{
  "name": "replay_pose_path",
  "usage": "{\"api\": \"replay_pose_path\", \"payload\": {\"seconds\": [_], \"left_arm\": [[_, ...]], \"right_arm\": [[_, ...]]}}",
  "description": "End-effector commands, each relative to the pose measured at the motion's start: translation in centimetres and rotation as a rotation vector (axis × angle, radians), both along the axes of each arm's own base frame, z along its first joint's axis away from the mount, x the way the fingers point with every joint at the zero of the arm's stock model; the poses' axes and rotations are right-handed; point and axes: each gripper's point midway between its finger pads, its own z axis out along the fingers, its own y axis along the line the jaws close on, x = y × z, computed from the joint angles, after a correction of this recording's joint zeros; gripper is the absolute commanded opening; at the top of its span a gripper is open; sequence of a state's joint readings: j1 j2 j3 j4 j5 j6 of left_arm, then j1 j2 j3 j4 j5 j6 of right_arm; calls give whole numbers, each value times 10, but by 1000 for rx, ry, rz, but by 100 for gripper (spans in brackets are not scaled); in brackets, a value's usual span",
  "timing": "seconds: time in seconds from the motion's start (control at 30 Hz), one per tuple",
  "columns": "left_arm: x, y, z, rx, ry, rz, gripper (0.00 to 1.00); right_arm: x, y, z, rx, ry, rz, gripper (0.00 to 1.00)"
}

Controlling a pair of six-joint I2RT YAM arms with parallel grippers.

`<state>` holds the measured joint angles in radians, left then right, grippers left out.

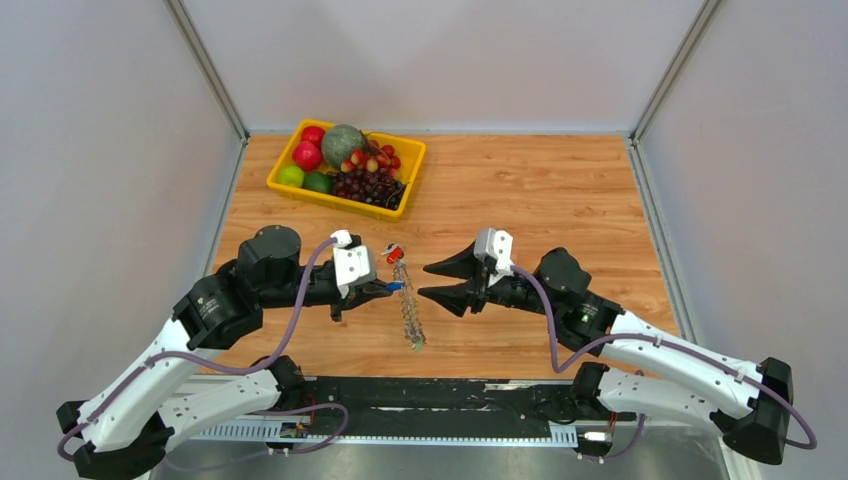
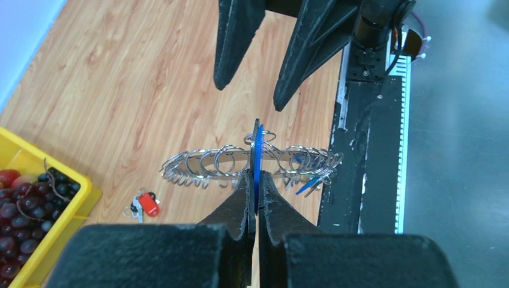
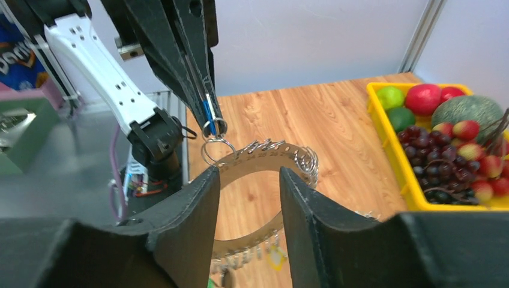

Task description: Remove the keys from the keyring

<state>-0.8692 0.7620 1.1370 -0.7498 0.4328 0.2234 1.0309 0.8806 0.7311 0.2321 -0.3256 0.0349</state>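
Left tool (image 2: 255, 179) pinches blue key (image 2: 259, 150); keyring (image 1: 408, 308) lies lengthwise near-to-far.

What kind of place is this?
Probably a robot test booth: plain panel walls box in a wooden table, left arm and right arm mounted at its near edge, yellow fruit tray at the back.

Wood table (image 1: 560, 200), grey walls (image 1: 100, 150), prob. partitions
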Motion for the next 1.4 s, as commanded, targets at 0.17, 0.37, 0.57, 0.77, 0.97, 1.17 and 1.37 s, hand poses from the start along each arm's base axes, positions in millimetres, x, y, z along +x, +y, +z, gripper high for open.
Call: {"api": "replay_pose_path", "payload": {"seconds": [0.17, 0.37, 0.57, 0.77, 0.97, 1.17, 1.37], "left_arm": [[-18, -6, 39, -99, -96, -130, 0], [-30, -12, 37, -103, -83, -222, 0], [-29, -14, 37, -97, -90, -232, 0], [-27, -16, 33, -88, -84, -234, 0], [-21, -14, 36, -89, -107, -199, 0], [-19, -12, 38, -92, -108, -174, 0], [-18, -12, 37, -88, -102, -166, 0]], "right_arm": [[-17, 1, 2, -31, -298, 123, 56], [-37, 7, 10, -12, -338, 249, 60], [-43, 14, 15, -7, -337, 312, 57], [-50, 19, 22, 19, -324, 357, 52], [-54, 18, 20, 18, -311, 379, 39], [-57, 17, 17, 12, -296, 396, 37], [-59, 17, 21, 19, -298, 404, 28]]}}
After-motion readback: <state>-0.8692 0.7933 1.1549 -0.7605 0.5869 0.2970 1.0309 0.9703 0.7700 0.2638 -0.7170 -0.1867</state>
